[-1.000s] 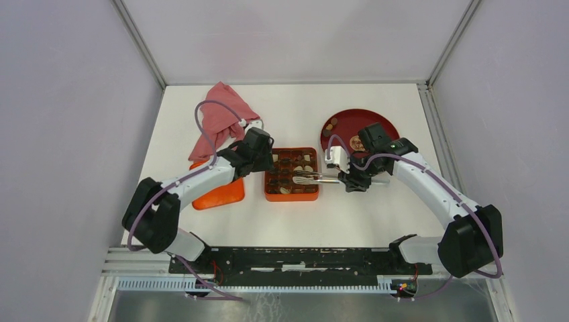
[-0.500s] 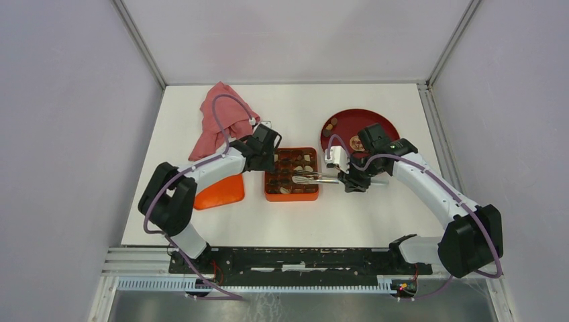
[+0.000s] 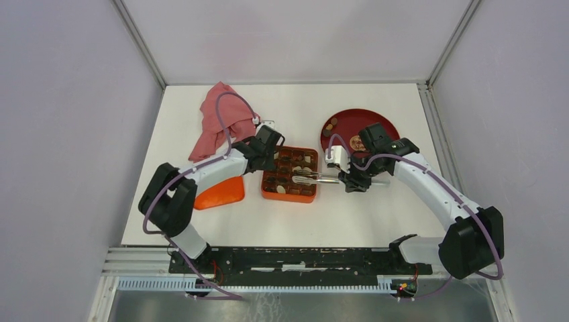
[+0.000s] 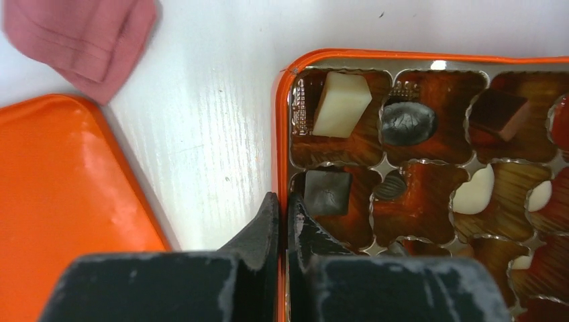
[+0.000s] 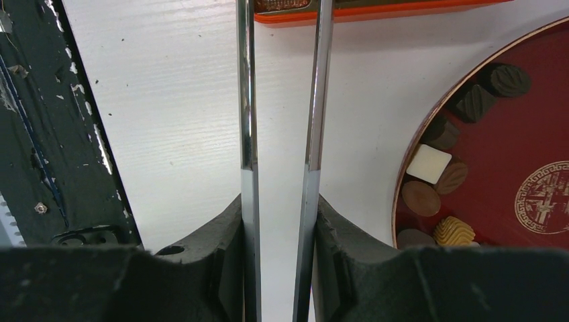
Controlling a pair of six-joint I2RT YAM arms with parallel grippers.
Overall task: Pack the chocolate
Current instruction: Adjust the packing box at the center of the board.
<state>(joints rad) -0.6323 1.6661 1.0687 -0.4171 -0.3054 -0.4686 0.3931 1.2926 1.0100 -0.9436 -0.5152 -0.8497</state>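
The orange gridded box (image 3: 288, 198) lies mid-table with several chocolate pieces (image 4: 341, 104) in its cells. My left gripper (image 3: 270, 155) is shut on the box's left rim (image 4: 278, 134), one finger outside and one inside; in the left wrist view the gripper (image 4: 283, 200) pinches the wall. My right gripper (image 3: 349, 180) is shut on metal tongs (image 3: 314, 178), whose tips reach over the box. In the right wrist view the gripper (image 5: 280, 201) squeezes the two tong arms (image 5: 248, 100), which stay apart. More chocolate pieces (image 5: 429, 163) lie on the dark red plate (image 5: 530, 121).
The dark red plate (image 3: 366, 119) sits at the back right. An orange lid (image 3: 218, 191) lies left of the box, also in the left wrist view (image 4: 60, 201). A pink cloth (image 3: 218, 121) lies at the back left. Grey walls surround the table.
My left gripper closed on the box's left rim. The box has shifted and turned slightly. The right arm and tongs have barely moved.
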